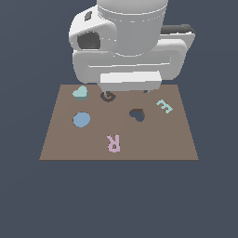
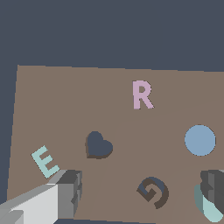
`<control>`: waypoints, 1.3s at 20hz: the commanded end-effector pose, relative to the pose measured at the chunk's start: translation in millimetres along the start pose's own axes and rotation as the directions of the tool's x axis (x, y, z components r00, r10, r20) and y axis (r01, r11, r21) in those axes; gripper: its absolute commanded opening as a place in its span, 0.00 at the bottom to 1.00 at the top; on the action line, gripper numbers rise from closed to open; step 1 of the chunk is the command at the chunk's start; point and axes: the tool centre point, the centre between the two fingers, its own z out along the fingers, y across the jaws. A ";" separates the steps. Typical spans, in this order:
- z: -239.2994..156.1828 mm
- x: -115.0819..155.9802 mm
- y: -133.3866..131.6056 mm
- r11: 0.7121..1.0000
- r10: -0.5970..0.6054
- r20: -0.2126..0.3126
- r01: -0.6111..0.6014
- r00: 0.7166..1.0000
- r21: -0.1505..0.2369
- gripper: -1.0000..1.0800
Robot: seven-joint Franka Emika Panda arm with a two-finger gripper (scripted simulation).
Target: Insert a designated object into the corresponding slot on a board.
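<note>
Nearby, heart hugs board's far edge; slot mid-board.

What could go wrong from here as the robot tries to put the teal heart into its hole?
1. The open fingers straddle the dark G, while the teal heart lies right by one finger, not between them; closing here would probably miss or nudge it.
2. The heart slot looks about the heart's size, so a slightly turned heart might catch on the board.
</note>
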 end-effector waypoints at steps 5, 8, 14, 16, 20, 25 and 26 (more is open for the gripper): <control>2.5 -2.9 3.8 1.000 0.000 0.001 0.000 1.000 0.000 0.96; 8.7 -8.9 11.7 1.000 0.000 0.004 0.000 1.000 -0.001 0.96; 32.0 -32.8 43.5 1.000 0.000 0.013 0.000 1.000 -0.003 0.96; 43.3 -44.6 59.1 1.000 0.000 0.018 0.000 1.000 -0.005 0.96; 67.9 -69.8 93.3 1.000 0.000 0.028 0.000 1.000 -0.007 0.96; 94.3 -96.5 130.6 1.000 -0.001 0.039 0.001 0.999 -0.010 0.96; 98.7 -100.9 137.0 1.000 -0.001 0.041 0.001 0.999 -0.011 0.96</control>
